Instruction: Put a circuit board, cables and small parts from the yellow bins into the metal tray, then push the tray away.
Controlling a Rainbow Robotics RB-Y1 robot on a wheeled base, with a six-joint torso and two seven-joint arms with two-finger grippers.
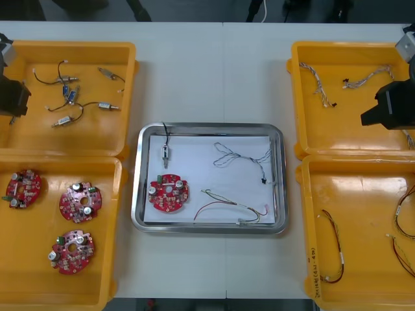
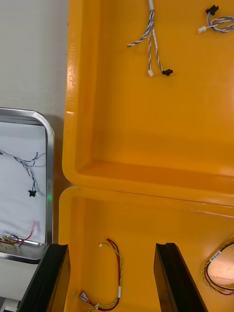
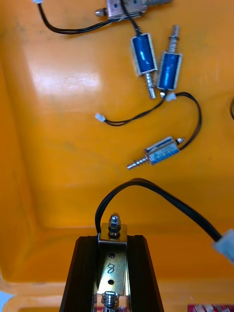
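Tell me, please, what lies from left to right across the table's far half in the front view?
The left tool holding a small metal part, loose metal parts in the left bin, metal part in the tray, twisted cable in the tray, another twisted cable in the right bin, open right tool.

Bare table is left beyond the metal tray [image 1: 214, 127] and in narrow lanes between it and the yellow bins [image 1: 39, 139]. Inside, room is taken by a circuit board [image 1: 169, 192] and cables [image 1: 243, 155]; the far middle is free. The far bins are overhung by the left gripper [image 3: 112, 243], clamped on a small metal part [image 3: 112, 265], and the parted right gripper [image 2: 111, 253].
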